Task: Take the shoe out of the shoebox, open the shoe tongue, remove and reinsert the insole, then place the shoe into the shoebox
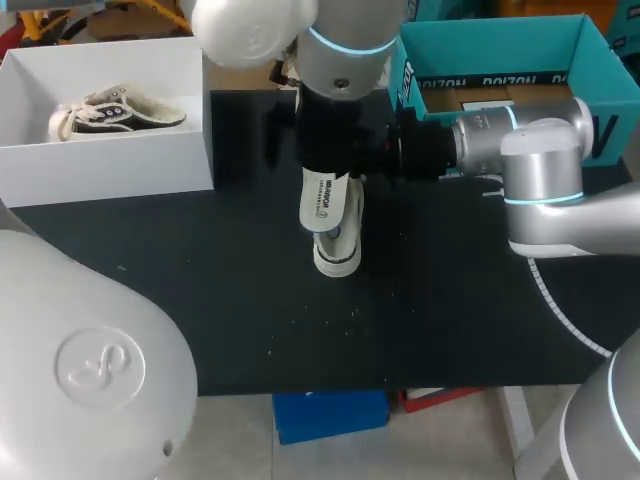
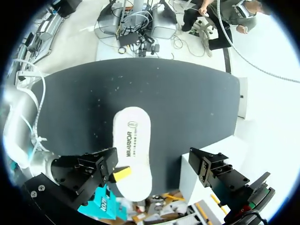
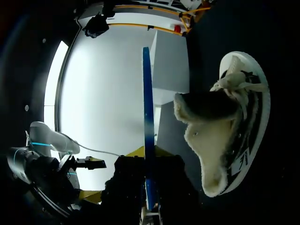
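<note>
Left claw (image 2: 161, 168): spread wide and pointing straight down at the table (image 2: 197, 108); one yellow tip (image 2: 123, 173) sits just beside the insole's edge, the other finger is well apart from it.
Left arm (image 1: 340, 50): enters from the left, wrist upright over the table's middle.
Right claw (image 3: 149, 190): lies level, pointing sideways; it seems clamped on the insole, which runs edge-on between its dark fingers, though the tips are hidden.
Right arm (image 1: 540, 170): enters from the right, forearm level, reaching to the middle.
Insole (image 2: 133, 145): held above the table, its white printed face turned up to the left wrist and its blue edge toward the right wrist.
Shoe (image 3: 229, 126): on the table just beside the insole, its fleecy mouth open toward the right claw.
White box (image 1: 110, 165): far left, holding a second shoe (image 1: 115, 110).
Teal box (image 1: 480, 45): far right, behind the right arm.
</note>
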Robot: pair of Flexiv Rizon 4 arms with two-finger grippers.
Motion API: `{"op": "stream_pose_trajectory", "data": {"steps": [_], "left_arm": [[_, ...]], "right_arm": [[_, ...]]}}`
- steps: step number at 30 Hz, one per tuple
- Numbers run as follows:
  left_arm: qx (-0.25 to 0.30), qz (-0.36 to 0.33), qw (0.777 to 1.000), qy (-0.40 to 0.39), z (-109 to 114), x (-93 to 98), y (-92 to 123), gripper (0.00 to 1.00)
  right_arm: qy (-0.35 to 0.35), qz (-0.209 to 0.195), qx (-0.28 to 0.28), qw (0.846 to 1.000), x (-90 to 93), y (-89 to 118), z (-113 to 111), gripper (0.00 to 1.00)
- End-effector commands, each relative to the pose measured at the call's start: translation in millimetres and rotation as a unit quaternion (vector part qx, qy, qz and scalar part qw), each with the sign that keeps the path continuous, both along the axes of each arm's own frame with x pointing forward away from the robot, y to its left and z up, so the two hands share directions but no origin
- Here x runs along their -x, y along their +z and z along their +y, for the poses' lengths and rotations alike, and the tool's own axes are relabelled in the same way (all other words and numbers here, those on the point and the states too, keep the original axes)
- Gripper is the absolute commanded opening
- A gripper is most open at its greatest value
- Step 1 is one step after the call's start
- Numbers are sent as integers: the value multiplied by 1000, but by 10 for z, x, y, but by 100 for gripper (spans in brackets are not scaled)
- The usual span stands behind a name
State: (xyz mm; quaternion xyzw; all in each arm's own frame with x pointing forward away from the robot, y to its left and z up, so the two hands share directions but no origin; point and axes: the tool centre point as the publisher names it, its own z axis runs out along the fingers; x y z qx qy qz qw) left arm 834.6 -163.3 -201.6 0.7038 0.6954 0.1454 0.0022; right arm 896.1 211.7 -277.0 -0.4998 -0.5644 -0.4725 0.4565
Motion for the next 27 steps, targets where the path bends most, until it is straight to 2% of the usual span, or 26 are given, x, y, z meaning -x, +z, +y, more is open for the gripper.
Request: {"op": "stream_pose_trajectory", "data": {"steps": [1, 14, 22, 27], "left_arm": [[-52, -6, 999, 8, -75, -39, 1, 100], [19, -1, 1000, -10, -138, -110, 24, 100], [32, 8, 999, -15, -148, -144, 46, 100], [40, 14, 999, -17, -121, -241, 65, 100]], "right_arm": [[0, 0, 1, 1000, -8, -4, 11, 0], [0, 0, 1, 1000, -8, -4, 11, 0], [0, 0, 1, 1000, -8, -4, 11, 0], [0, 0, 1, 1000, -8, -4, 11, 0]]}}
